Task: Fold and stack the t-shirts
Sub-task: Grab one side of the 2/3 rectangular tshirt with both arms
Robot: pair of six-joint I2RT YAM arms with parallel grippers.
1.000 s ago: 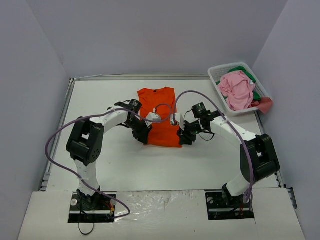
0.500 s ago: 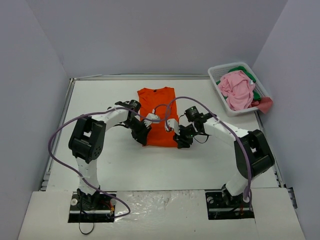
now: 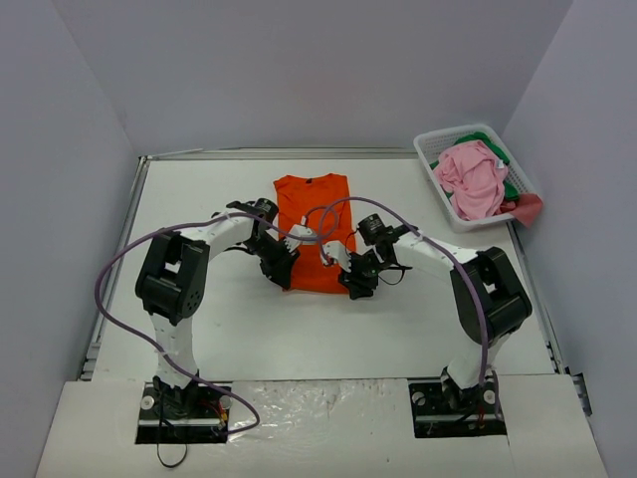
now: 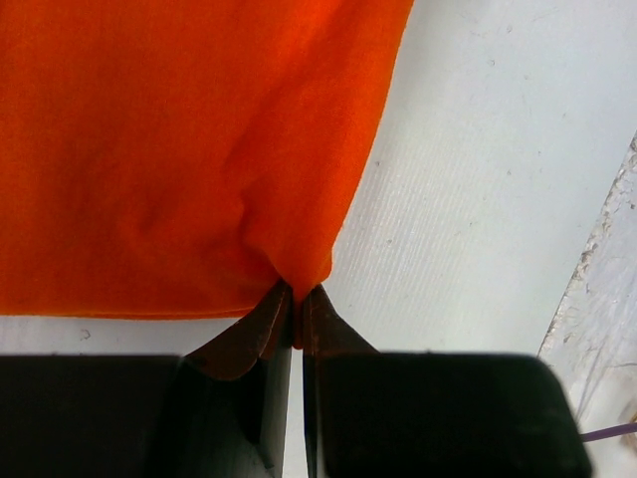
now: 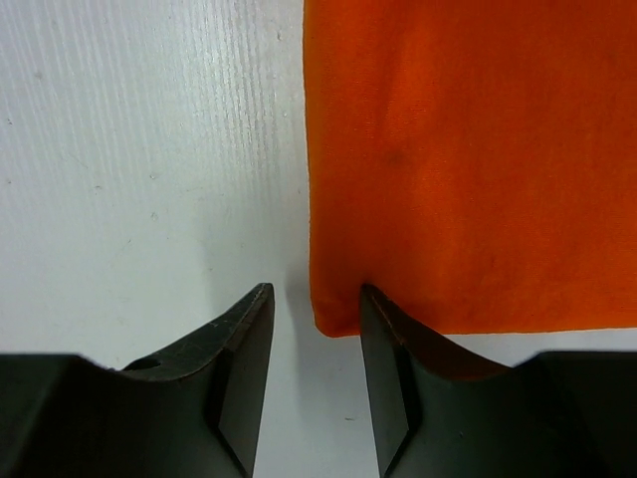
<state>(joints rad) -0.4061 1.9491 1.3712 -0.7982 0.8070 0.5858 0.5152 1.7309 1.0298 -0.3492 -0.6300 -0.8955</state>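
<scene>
A bright orange t-shirt (image 3: 317, 214) lies flat on the table as a long folded strip, collar at the far end. My left gripper (image 3: 284, 269) is shut on its near left corner; in the left wrist view the orange t-shirt (image 4: 179, 149) bunches into the tips of the left gripper (image 4: 297, 299). My right gripper (image 3: 355, 283) sits at the near right corner. In the right wrist view the right gripper (image 5: 315, 291) is open, with the corner of the orange t-shirt (image 5: 468, 149) between its jaws and the right finger against the cloth. A pink t-shirt (image 3: 473, 177) and a green t-shirt (image 3: 512, 187) lie in the basket.
A white slotted basket (image 3: 430, 149) stands at the back right corner of the table, with cloth hanging over its right rim. Grey walls close in the table on three sides. Purple cables loop above both arms.
My right arm has moved left and nearer, bringing its gripper to the shirt's near right corner. The left gripper has kept its hold and barely moved.
</scene>
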